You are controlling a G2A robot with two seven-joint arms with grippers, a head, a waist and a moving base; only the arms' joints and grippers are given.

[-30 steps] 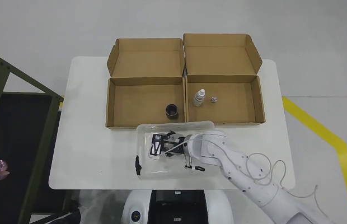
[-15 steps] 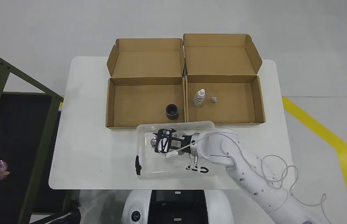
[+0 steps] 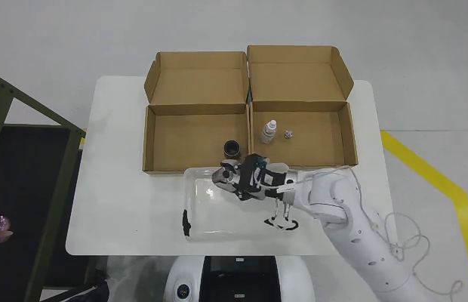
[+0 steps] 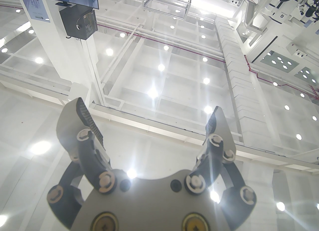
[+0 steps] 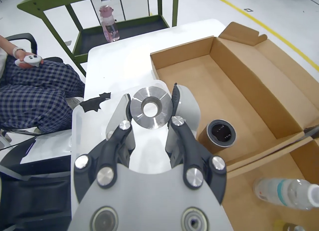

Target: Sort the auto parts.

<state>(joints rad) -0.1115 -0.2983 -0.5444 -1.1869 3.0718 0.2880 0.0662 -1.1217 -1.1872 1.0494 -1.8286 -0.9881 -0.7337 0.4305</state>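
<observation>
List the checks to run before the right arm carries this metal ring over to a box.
1. Grip: metal ring sits between the right claw's fingers: ok.
2. Ring above the clear tray's rim: ok.
3. Nearest box open, floor mostly bare: ok.
4. Way in: black cylinder stands just inside the box's near wall, close to the claw: not ok.
5. Left claw open, facing the ceiling, out of the way: ok.

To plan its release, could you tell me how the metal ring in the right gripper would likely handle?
The metal ring looks like solid steel, so it is probably heavy for its size. Its polished round rim, pinched by the right gripper, may slip, and it could roll if set on edge.
</observation>
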